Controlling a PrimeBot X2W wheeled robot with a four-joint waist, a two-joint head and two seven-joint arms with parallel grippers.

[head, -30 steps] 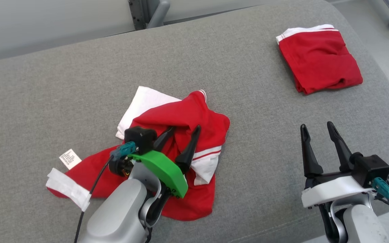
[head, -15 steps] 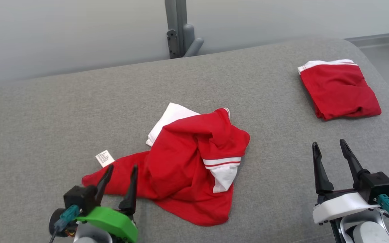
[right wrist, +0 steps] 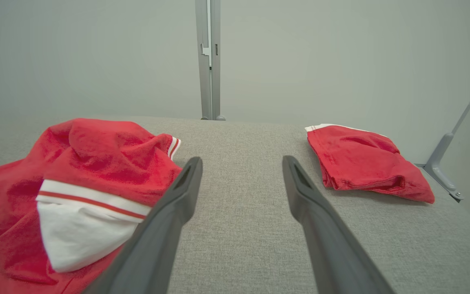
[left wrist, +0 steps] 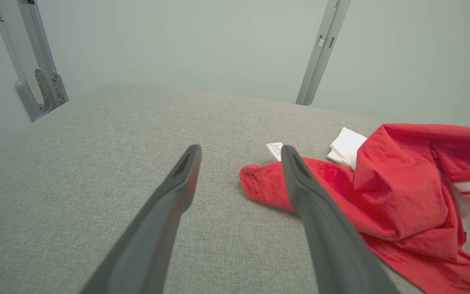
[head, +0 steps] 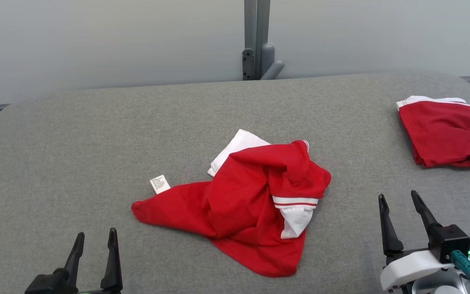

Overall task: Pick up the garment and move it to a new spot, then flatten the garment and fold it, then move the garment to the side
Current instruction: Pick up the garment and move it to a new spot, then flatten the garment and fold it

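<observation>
A crumpled red garment (head: 243, 208) with white trim and a white label lies in a heap at the middle of the grey padded table (head: 96, 139). The same garment (left wrist: 386, 192) fills the right of the left wrist view, and the garment (right wrist: 76, 183) sits at the left of the right wrist view. My left gripper (head: 96, 239) stands open at the lower left, clear of the cloth, nothing between its fingers. My right gripper (head: 398, 196) stands open at the lower right, also empty and apart from the heap.
A second red garment (head: 443, 136), folded, lies at the table's far right, and it (right wrist: 361, 167) is seen again ahead-right of the right fingers. A grey post with a bracket (head: 255, 45) rises behind the table against a pale wall.
My left gripper has let go of the heap and drawn back to the lower left. The head camera has tilted and turned, so the whole scene has shifted down and right.
</observation>
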